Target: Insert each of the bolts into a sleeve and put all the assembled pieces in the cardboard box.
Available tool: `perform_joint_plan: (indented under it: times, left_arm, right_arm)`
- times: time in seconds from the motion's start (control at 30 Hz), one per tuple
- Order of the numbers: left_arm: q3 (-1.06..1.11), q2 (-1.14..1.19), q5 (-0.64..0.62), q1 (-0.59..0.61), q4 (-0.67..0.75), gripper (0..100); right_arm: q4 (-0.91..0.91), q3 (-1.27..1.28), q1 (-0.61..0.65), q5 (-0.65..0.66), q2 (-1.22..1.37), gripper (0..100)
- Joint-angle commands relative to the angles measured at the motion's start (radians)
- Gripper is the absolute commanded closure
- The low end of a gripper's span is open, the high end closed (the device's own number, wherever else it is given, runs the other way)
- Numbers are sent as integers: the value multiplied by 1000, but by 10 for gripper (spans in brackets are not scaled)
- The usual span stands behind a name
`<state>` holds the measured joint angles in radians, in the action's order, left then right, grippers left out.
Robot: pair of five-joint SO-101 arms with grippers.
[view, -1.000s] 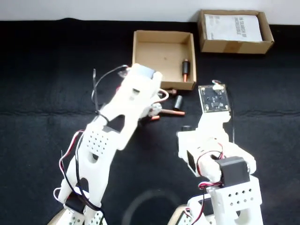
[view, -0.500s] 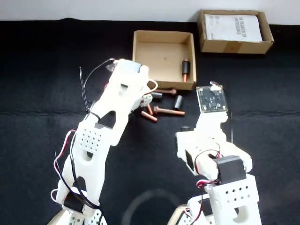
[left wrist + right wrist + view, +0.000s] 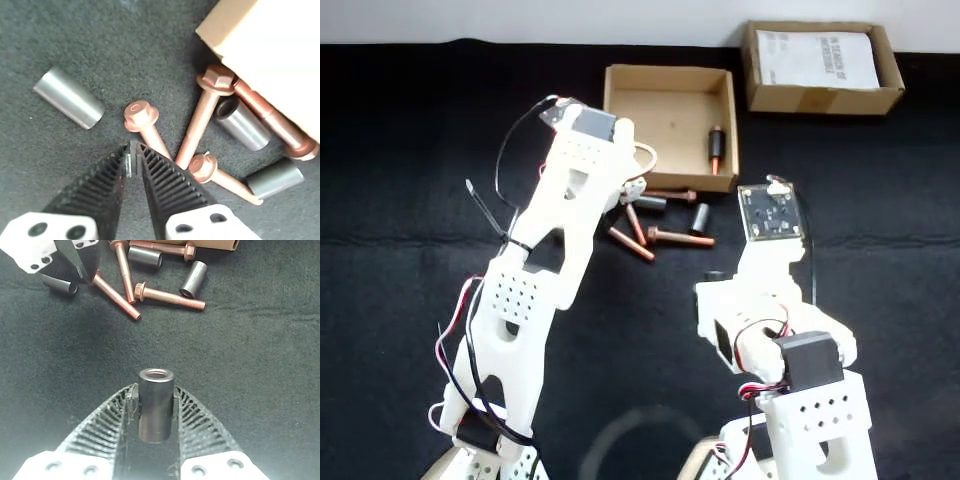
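Black tabletop (image 3: 400,150) scene: one assembled piece (image 3: 716,150) lies in the cardboard box (image 3: 668,72), four bolts (image 3: 680,237) wait at its 6 o'clock, left end effector (image 3: 133,150) closed empty, right end effector (image 3: 156,390) gripping a sleeve (image 3: 156,412)

Light falls evenly from above. The black mat (image 3: 400,150) swallows it, so shadows barely show there in the high view, while the white arms (image 3: 570,210) and the box (image 3: 670,72) stand bright. In the left wrist view the box wall is pale, almost glaring, with a dark shadow at its foot over the bolts (image 3: 202,117). The loose sleeve (image 3: 68,98) near the box has a soft sheen. The held sleeve (image 3: 156,405), well away from the box, shines at its rim.
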<state>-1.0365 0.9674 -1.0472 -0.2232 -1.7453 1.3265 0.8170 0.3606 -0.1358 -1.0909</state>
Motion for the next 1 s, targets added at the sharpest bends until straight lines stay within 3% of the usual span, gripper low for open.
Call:
perform_joint_plan:
  times: [0.0,0.2,0.43,0.77,0.97]
  left_arm:
    - [-35,-10,-9,-13,-8,962]
    - [-31,-5,-43,-10,-8,806]
    - [-18,-4,-51,-12,-8,804]
    - [228,-5,-52,-12,-2,804]
    - [242,-4,-52,-5,12,838]
  right_arm:
    - [-13,-4,-2,11,7,991]
    - [-8,-4,-2,11,7,991]
    - [-8,-4,-2,9,7,991]
    - [-12,-2,-7,9,7,991]
    - [-15,-2,-7,9,8,991]
